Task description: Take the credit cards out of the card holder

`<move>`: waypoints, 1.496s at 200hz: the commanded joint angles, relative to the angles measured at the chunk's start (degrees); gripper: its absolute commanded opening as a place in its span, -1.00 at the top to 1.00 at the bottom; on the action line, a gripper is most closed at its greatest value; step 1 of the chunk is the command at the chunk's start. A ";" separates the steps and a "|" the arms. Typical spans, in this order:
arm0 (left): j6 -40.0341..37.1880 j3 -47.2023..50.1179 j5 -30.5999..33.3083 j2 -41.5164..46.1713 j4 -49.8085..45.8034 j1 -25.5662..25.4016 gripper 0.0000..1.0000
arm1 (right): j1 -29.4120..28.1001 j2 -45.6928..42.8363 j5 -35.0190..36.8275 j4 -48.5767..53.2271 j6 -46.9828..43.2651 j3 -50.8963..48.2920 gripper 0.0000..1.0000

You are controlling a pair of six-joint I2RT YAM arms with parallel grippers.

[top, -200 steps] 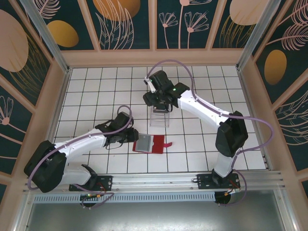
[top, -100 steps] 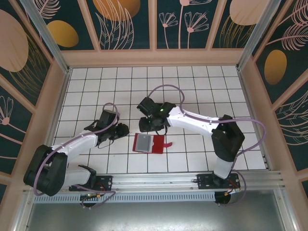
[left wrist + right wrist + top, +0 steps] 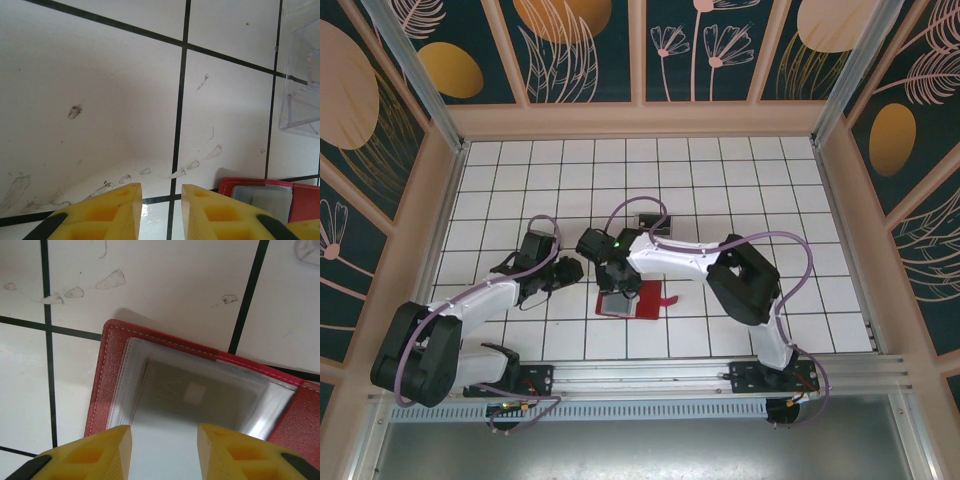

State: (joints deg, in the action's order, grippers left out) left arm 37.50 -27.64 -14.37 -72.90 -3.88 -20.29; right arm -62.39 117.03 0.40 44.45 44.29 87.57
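Note:
The red card holder lies open on the white tiles, grey pockets up. In the right wrist view its clear sleeves hold a grey credit card with a pale chip. My right gripper hangs open just above the holder, its yellow fingers on either side of the top sleeve and gripping nothing. From above, the right gripper covers the holder's left half. My left gripper sits one tile to the left, narrowly open and empty, with the holder's corner beside its right finger.
A clear plastic box stands two tiles behind the holder, with something dark and flat inside; its edge shows in the left wrist view. The holder's red tab sticks out to the right. Wooden walls ring the tiled floor.
My right arm swung from the clear box forward and left, ending over the card holder with its jaws narrower. My left gripper drew back a little to the left of the holder.

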 commanded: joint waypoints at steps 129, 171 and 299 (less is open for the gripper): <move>-1.14 0.88 -1.54 2.39 -0.11 0.34 0.43 | -1.33 4.05 4.29 4.47 0.54 1.73 0.77; -1.81 0.15 -6.11 4.00 -0.60 0.19 0.45 | -1.18 1.17 4.18 0.72 -0.37 0.72 0.92; 6.72 1.59 -6.72 1.31 1.59 -12.08 0.51 | 5.15 -15.96 -10.94 -32.29 1.55 -24.92 0.90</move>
State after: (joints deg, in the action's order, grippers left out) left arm 41.65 -26.17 -20.60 -70.24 -3.64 -31.14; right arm -58.24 104.68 -6.52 20.97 44.10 66.94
